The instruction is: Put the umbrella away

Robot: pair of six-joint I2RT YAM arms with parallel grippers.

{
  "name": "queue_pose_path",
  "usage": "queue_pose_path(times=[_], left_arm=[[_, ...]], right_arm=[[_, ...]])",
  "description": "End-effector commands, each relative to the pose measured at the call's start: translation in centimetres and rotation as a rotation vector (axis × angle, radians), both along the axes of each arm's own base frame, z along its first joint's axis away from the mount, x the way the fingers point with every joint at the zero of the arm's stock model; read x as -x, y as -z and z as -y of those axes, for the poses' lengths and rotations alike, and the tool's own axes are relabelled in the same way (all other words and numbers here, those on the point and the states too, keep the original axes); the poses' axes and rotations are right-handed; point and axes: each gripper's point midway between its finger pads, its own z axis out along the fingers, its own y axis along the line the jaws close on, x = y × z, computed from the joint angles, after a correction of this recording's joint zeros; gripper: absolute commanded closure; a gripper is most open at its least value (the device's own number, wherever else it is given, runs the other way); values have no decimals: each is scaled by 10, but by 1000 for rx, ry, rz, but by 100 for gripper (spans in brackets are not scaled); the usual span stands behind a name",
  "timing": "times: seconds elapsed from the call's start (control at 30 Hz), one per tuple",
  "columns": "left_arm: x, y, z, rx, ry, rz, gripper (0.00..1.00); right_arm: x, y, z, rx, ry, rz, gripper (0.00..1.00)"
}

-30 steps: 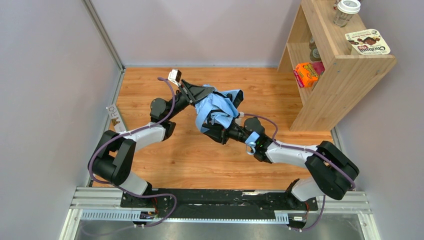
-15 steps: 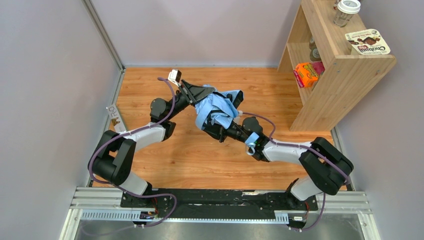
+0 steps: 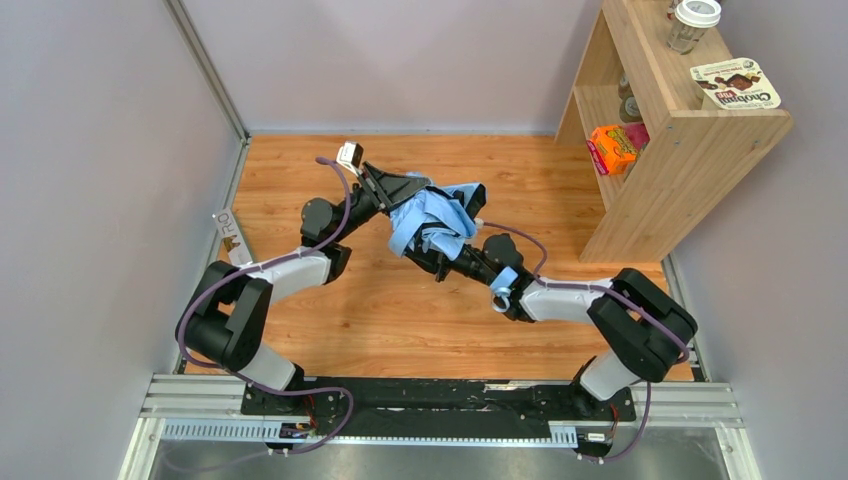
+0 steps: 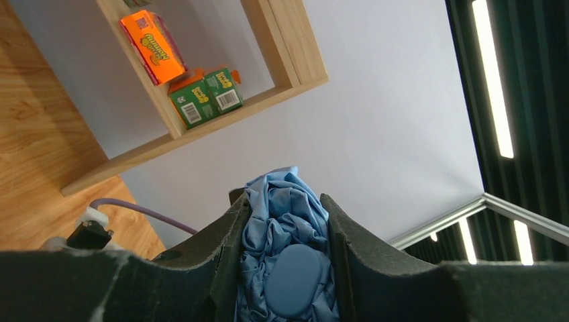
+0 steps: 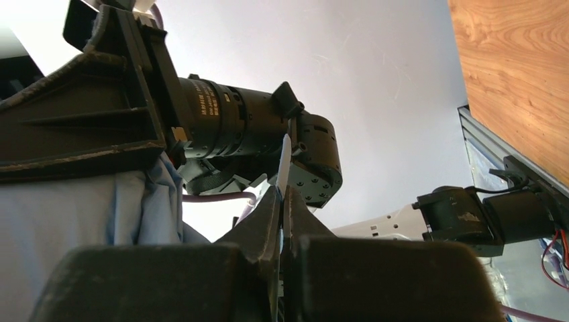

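The umbrella [image 3: 430,222] is a bunched sky-blue canopy held above the middle of the wooden table between both arms. My left gripper [image 3: 413,196] is shut on the bunched fabric; in the left wrist view the folds [image 4: 282,221] and a smooth blue oval part [image 4: 292,278] fill the space between the jaws of the gripper [image 4: 284,201]. My right gripper [image 3: 441,262] is just below the canopy, shut on a thin pale strip of the umbrella [image 5: 284,157] that sticks up between the closed jaws of the gripper [image 5: 283,193]. The light blue handle with its strap [image 3: 503,281] lies against my right wrist.
A wooden shelf unit [image 3: 680,140] stands at the back right, with an orange box [image 3: 612,148], a cup [image 3: 693,22] and a snack box [image 3: 736,84]. Grey walls close the left and back sides. Green boxes [image 4: 208,97] sit on a shelf.
My right arm has drawn in toward the left, elbow shifting left, and the umbrella bundle has stayed in place. My left grip is unchanged; my right gripper has closed fully.
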Motion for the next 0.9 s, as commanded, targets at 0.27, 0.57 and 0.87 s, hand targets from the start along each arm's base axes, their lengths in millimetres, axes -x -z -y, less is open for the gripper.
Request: queue_pose_path(times=[0.27, 0.57, 0.87], left_arm=[[47, -14, -18, 107, 89, -33, 100], [76, 72, -15, -204, 93, -219, 100], [89, 114, -26, -460, 43, -236, 100]], right_arm=[[-62, -42, 86, -198, 277, 275, 100], [-46, -106, 89, -57, 265, 652, 100], [-9, -156, 82, 55, 232, 939, 100]])
